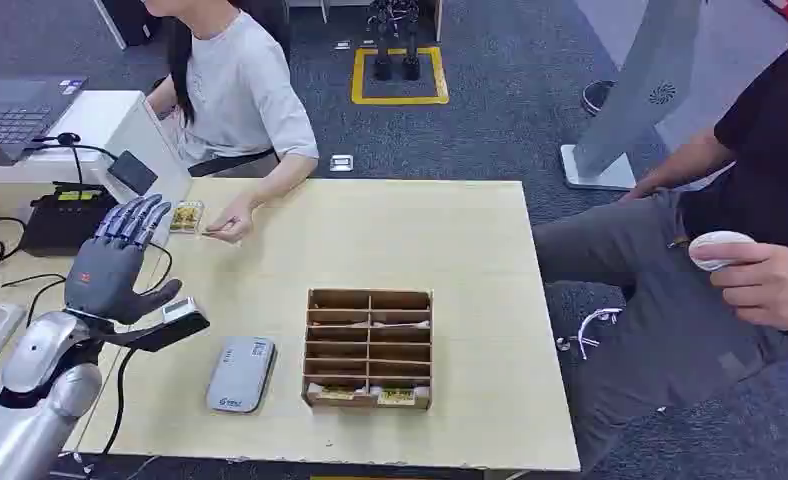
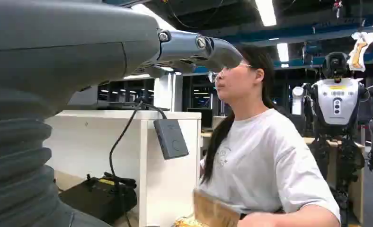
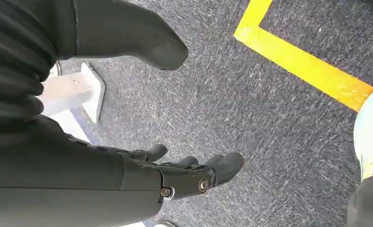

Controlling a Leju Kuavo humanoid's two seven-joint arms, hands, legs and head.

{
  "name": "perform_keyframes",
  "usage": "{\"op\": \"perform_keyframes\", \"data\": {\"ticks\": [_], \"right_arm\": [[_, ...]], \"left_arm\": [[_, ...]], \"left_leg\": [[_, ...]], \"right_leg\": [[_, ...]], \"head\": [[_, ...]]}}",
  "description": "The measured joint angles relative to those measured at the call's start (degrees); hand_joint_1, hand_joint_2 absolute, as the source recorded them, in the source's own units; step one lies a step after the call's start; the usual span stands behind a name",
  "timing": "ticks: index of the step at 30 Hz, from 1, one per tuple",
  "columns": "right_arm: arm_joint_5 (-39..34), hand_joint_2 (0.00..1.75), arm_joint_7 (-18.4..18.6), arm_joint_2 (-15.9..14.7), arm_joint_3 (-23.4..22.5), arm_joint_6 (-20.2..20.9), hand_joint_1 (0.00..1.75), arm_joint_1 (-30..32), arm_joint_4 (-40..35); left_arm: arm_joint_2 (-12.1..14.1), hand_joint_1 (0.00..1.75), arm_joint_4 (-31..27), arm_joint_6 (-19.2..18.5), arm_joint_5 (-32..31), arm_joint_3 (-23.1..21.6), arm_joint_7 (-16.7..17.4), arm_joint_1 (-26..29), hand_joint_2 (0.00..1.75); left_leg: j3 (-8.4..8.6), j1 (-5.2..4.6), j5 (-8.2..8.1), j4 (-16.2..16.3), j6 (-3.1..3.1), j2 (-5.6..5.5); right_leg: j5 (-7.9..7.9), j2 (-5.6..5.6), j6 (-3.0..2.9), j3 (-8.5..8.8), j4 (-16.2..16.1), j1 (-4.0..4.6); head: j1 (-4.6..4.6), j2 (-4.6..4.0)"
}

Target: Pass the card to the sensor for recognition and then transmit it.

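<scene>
My left hand is raised over the table's left edge, fingers spread and pointing up, holding nothing. Beyond it, a person in a white shirt pinches a tan card just above the table; the left wrist view shows the same card in front of my fingers. A small stack of cards lies beside that person's hand. A grey-white sensor pad lies flat near the table's front. My right hand hangs over the carpet, holding nothing, its fingers loosely extended.
A cardboard divider box with a few cards in its front slots stands mid-table. My wrist camera on a black bracket sits by my left hand. Black devices and cables lie at the left. A seated person holds a white object at the right.
</scene>
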Motion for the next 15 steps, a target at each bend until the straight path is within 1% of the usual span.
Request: {"op": "perform_keyframes", "data": {"ticks": [15], "right_arm": [[0.04, 1.75, 0.04, 0.31, 0.00, -0.04, 0.00, 0.00, -0.02]], "left_arm": [[0.02, 0.00, 0.00, 0.00, 0.00, 0.00, 0.02, 0.00, 1.75]], "left_leg": [[0.00, 0.00, 0.00, 0.00, 0.00, 0.00]], "right_leg": [[0.00, 0.00, 0.00, 0.00, 0.00, 0.00]], "head": [[0.00, 0.02]]}}
